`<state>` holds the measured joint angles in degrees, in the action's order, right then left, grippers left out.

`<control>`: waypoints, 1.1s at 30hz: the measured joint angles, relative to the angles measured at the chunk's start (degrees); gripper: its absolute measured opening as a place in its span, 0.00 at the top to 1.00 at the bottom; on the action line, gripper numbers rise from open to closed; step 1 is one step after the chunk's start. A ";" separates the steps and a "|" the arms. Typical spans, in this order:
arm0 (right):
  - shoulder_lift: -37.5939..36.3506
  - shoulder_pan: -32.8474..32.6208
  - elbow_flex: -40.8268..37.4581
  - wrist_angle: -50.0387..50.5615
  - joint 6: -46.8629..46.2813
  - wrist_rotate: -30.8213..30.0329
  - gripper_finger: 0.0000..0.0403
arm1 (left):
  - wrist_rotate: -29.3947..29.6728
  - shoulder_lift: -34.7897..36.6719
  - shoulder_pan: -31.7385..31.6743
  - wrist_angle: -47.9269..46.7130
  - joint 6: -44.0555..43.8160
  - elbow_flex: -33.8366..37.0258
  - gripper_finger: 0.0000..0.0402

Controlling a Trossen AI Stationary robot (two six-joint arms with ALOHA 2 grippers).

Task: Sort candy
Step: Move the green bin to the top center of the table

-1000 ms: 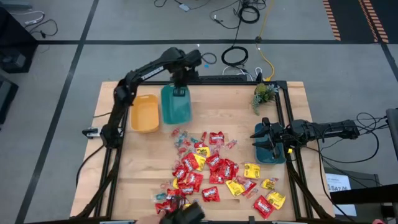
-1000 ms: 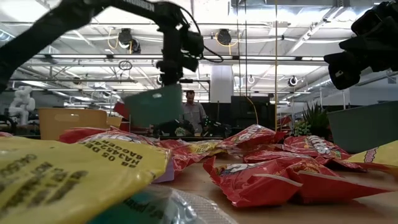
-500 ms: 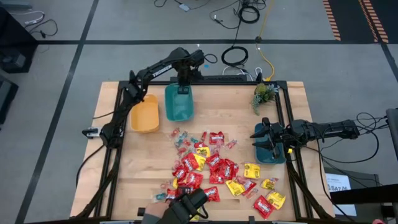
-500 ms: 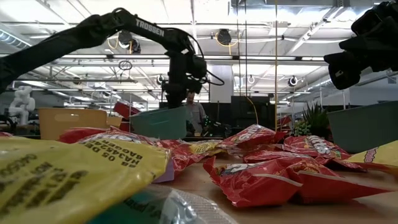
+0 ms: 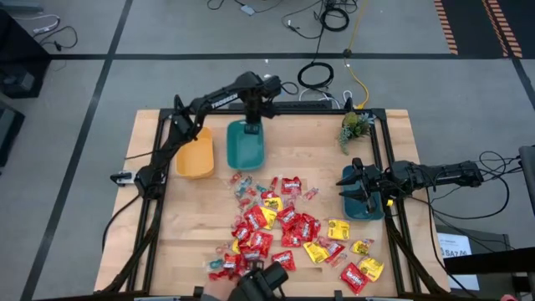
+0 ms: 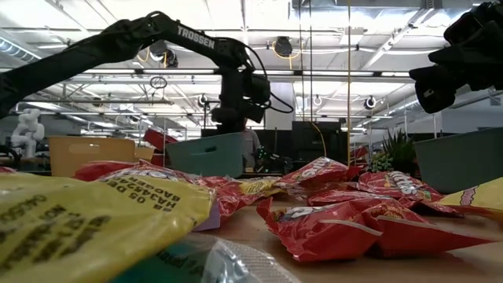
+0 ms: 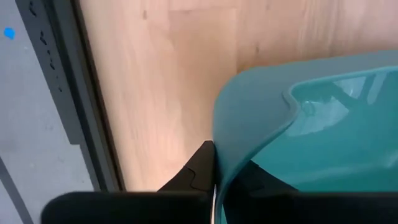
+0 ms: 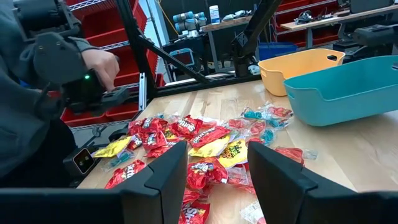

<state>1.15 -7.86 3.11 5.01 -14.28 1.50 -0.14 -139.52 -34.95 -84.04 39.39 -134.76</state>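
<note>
We note the left pincer (image 5: 252,125), pinching the teal bin's (image 5: 247,146) rim, has set it down; candy (image 5: 288,226) sorting can begin.

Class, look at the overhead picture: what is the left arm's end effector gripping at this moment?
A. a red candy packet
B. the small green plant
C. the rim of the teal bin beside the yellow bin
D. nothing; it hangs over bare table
C. The left end effector is clamped on the far rim of the teal bin, which sits beside the yellow bin; the left wrist view shows the fingers pinching that rim.
</note>
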 joint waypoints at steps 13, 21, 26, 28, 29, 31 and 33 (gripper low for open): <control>0.00 0.00 0.02 -0.01 0.00 0.00 0.60 | 0.06 -0.02 2.28 1.78 -0.04 0.02 0.94; 0.00 0.00 0.00 -0.01 0.00 0.02 0.60 | 0.07 -0.02 2.30 2.90 -0.07 0.02 0.94; 0.00 0.00 0.00 -0.01 0.00 0.01 0.60 | 0.43 -0.02 2.30 3.45 -0.06 0.02 0.94; 0.00 0.01 0.01 -0.01 0.00 0.02 0.60 | 0.75 -0.02 2.14 4.46 -0.06 0.02 0.94; 0.00 0.00 0.01 -0.01 0.00 0.00 0.60 | 0.90 -0.02 2.05 4.68 -0.07 0.02 0.94; 0.00 0.02 0.00 -0.01 0.00 0.00 0.60 | 0.94 -0.02 1.82 4.69 -0.09 0.02 0.94; 0.00 0.00 0.00 -0.01 0.02 0.00 0.60 | 1.03 -0.02 1.69 4.69 -0.13 0.04 0.94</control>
<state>1.15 -7.86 3.11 4.99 -14.26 1.50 0.88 -139.55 -33.25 -79.35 39.27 -134.72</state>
